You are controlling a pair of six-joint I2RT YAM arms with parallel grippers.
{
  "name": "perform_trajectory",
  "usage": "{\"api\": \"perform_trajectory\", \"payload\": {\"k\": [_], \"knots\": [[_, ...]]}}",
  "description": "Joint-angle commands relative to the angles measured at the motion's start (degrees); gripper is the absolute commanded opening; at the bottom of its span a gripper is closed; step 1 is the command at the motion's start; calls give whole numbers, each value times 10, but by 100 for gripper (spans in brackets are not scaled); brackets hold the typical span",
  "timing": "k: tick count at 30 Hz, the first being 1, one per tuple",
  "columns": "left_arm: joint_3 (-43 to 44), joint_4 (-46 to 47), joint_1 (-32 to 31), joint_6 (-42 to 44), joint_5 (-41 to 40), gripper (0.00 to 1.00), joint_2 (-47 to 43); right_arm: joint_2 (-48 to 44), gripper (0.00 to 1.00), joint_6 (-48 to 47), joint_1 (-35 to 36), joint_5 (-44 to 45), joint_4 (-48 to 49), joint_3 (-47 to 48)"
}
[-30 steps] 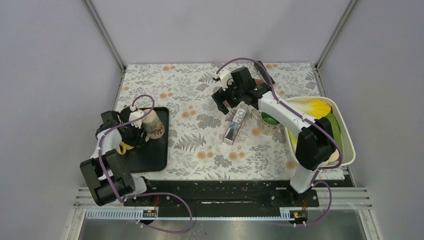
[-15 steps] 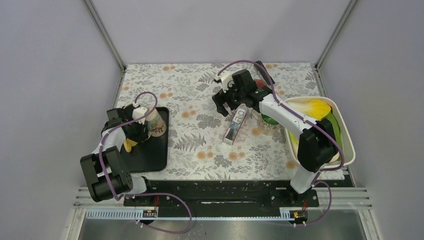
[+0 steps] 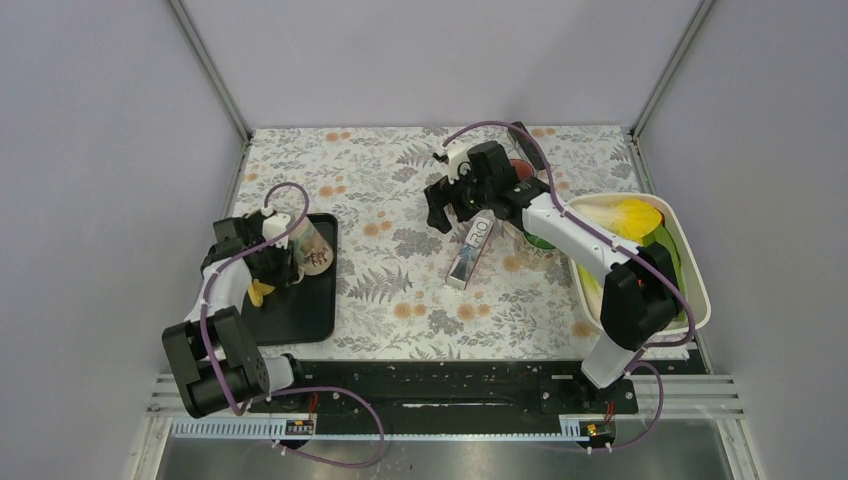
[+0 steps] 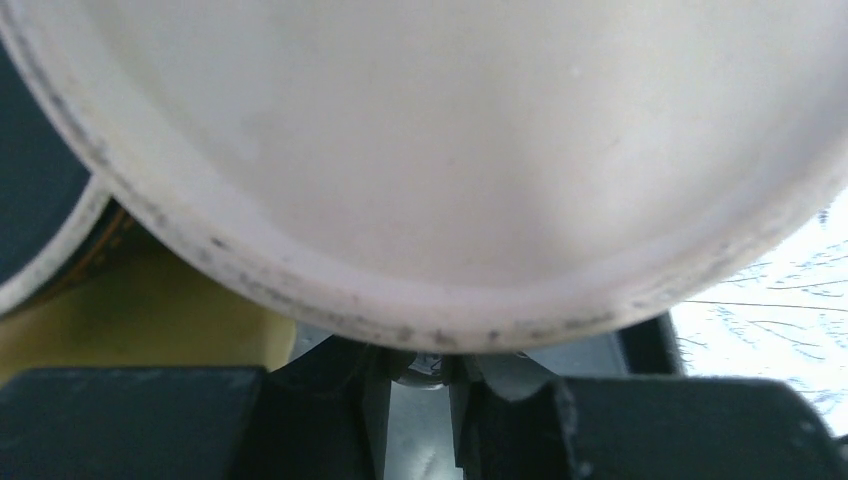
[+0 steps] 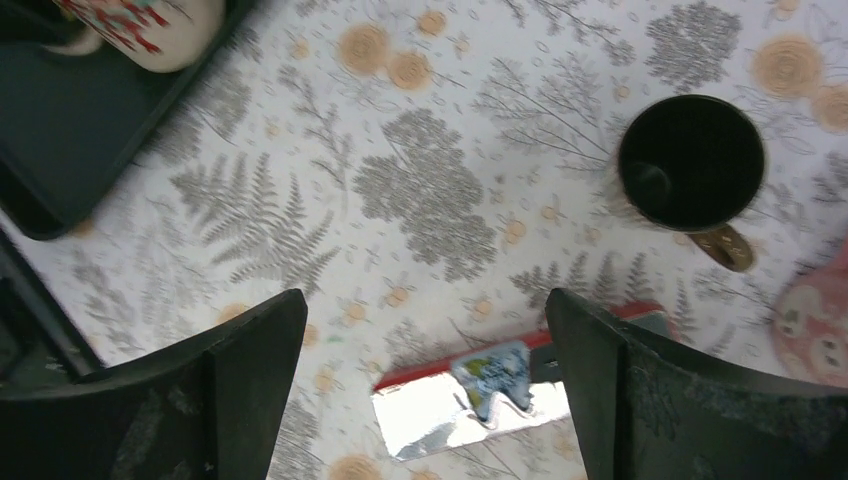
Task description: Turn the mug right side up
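Observation:
The mug [image 3: 311,247] is white with a red and dark print. It lies tilted on the black tray [image 3: 305,315] at the left. My left gripper [image 3: 281,262] is shut on its handle. In the left wrist view a round white face of the mug [image 4: 450,150] fills the frame, and the fingers [image 4: 372,405] pinch something thin just under its rim. My right gripper [image 3: 447,212] is open and empty above the table's middle. The mug also shows in the right wrist view [image 5: 150,30], far from the right gripper [image 5: 425,300].
A yellow object [image 3: 255,293] lies on the tray beside the mug. A toothpaste box [image 3: 472,250] lies under the right gripper. An upright black mug [image 5: 690,160] with a gold handle stands beyond it. A white tub [image 3: 700,300] of yellow and green items stands at the right.
My left gripper has shifted slightly away from the near edge with the mug, which turned a little. My right gripper has drifted slightly and stays open.

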Motion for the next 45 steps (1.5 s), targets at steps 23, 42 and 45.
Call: {"api": "perform_trajectory", "payload": {"k": [23, 42, 45], "knots": [[186, -28, -123, -229, 216, 0, -182, 44, 99, 605, 96, -106, 692, -152], [206, -22, -219, -229, 259, 1, -154, 57, 0, 743, 107, -180, 978, -104], [217, -63, -218, -193, 212, 68, -156, 5, 0, 674, 94, -173, 892, -140]]}}
